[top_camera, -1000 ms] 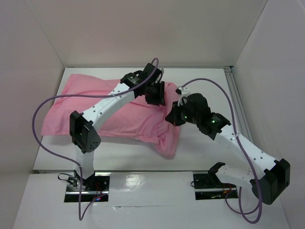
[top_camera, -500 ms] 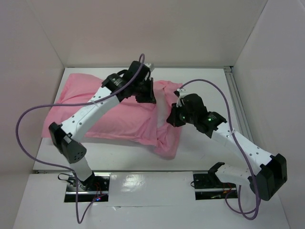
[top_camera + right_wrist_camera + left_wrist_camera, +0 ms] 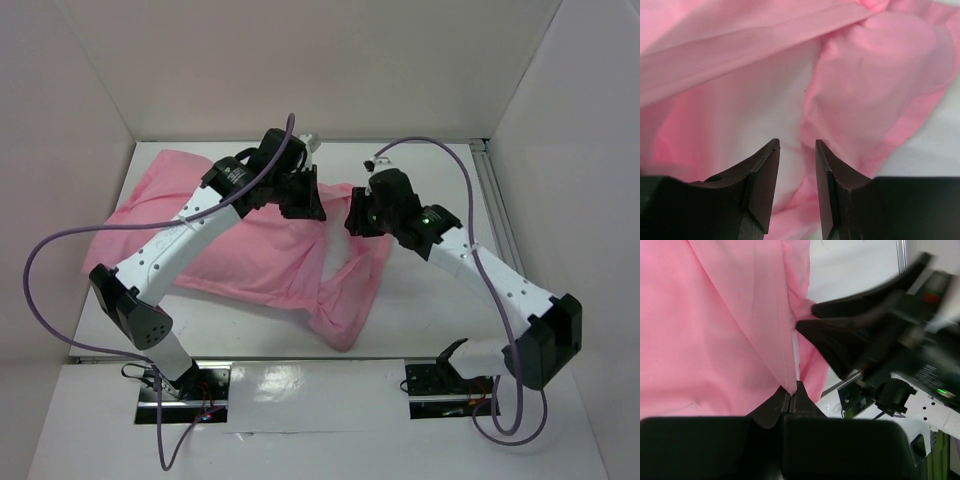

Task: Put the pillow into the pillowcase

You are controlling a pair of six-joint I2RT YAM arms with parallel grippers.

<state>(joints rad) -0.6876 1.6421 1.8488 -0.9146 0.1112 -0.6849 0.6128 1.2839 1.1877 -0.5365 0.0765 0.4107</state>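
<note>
White table (image 3: pixel 420 320); plain white walls (image 3: pixel 300 70) on three sides; even light.

1 pink pillowcase (image 3: pixel 250 255), 2 white arms (image 3: pixel 185 235) (image 3: pixel 490 275), 2 purple cables (image 3: pixel 291 125) (image 3: pixel 430 139)
</note>
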